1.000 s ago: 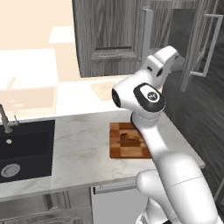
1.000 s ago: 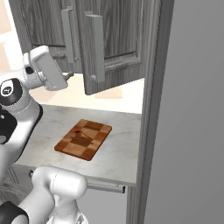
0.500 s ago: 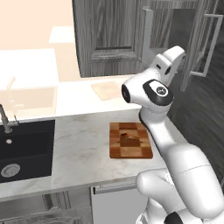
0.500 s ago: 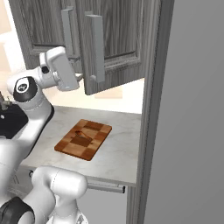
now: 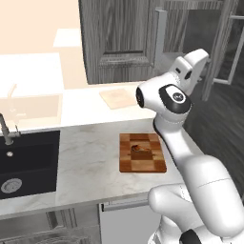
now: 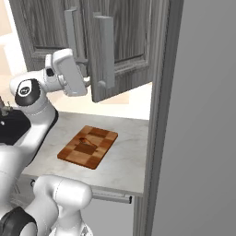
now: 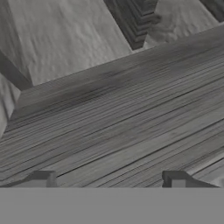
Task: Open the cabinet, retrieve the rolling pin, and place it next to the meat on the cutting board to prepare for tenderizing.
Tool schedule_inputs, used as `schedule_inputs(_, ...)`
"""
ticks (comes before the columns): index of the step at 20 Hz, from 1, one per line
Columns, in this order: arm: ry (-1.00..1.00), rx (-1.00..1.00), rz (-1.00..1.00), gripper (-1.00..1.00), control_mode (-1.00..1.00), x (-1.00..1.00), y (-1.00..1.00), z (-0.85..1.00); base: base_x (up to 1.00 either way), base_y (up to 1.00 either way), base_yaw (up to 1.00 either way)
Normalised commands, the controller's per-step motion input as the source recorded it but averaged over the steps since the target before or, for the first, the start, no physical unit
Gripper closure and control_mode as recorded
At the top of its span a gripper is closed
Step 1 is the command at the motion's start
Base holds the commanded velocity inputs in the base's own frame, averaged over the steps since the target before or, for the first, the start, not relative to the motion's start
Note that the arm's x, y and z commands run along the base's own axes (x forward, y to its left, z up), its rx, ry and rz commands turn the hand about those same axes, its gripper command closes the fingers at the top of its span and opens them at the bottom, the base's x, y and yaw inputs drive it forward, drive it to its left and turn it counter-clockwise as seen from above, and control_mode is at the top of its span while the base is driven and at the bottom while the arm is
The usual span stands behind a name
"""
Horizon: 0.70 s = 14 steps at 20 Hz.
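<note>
The hand [image 7: 109,178] shows in the hand view as two dark fingertips [image 7: 41,178] low in the frame, standing wide apart with nothing between them, facing close grey wood grain of the cabinet [image 7: 109,109]. In the right base view the hand's white body sits at the upper left, just beside the lower edge of an open cabinet door [image 6: 108,55], near its silver bar handle [image 6: 107,50]. In the left base view the arm [image 5: 174,100] rises from the lower right to the middle right of the frame, its end up against the cabinet [image 5: 119,43] that fills the top centre. Below the arm, in the lower centre of that view, the checkered cutting board [image 5: 142,152] lies flat on the pale marbled desk [image 5: 86,162], and the small reddish-brown meat [image 5: 139,148] rests on the board's upper middle. The right base view has the board [image 6: 87,146] at centre left with the meat [image 6: 84,139] on it. A pale reflection of the board [image 5: 117,97] shows in the shiny wall behind the desk, under the cabinet. A black sink [image 5: 26,162] with a tap [image 5: 5,131] sits at the left edge. A tall grey panel [image 6: 198,115] fills the right of the right base view. The rolling pin cannot be made out.
</note>
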Motion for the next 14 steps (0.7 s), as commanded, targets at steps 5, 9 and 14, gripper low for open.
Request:
schedule_inputs(5, 0.00, 0.05, -0.10, -1.00, -1.00, -0.23, -0.50, 0.00, 0.00, 0.00, 0.00)
schedule_inputs(9, 0.00, 0.05, -0.08, -1.00, -1.00, -0.17, -0.63, -0.03, 0.00, 0.00, 0.00)
schedule_inputs(14, 0.00, 0.07, -0.05, -1.00, -1.00, -0.18, -0.75, -0.07, 0.00, 0.00, 0.00)
